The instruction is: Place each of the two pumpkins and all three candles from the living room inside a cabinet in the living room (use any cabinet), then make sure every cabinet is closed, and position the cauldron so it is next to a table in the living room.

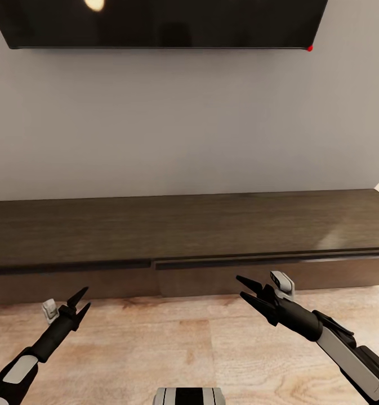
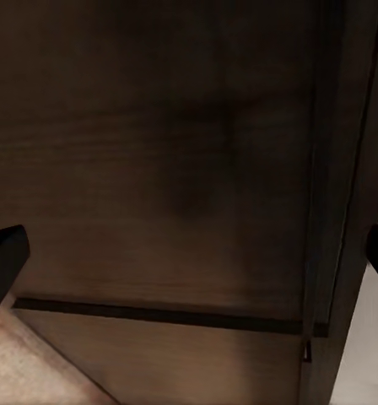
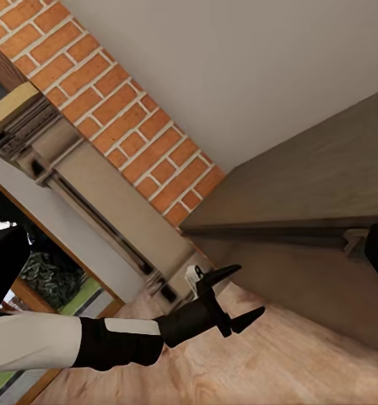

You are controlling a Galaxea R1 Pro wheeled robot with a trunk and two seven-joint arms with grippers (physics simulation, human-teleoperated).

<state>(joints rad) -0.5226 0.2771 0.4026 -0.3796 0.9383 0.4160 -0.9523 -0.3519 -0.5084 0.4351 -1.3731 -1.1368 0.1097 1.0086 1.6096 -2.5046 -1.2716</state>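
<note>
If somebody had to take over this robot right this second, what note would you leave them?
Left tool: open, holding nothing, low in front of the left drawer front.
Right tool: open, holding nothing, just short of the right drawer front.
The cabinet stands along the wall under the TV; both fronts look shut and its top is bare.
Pumpkins, candles and cauldron are not in sight here, so I cannot say whether any are already stowed.
Left to do: check the drawers, find and store anything missing, shut every cabinet, set the cauldron beside a table.
</note>
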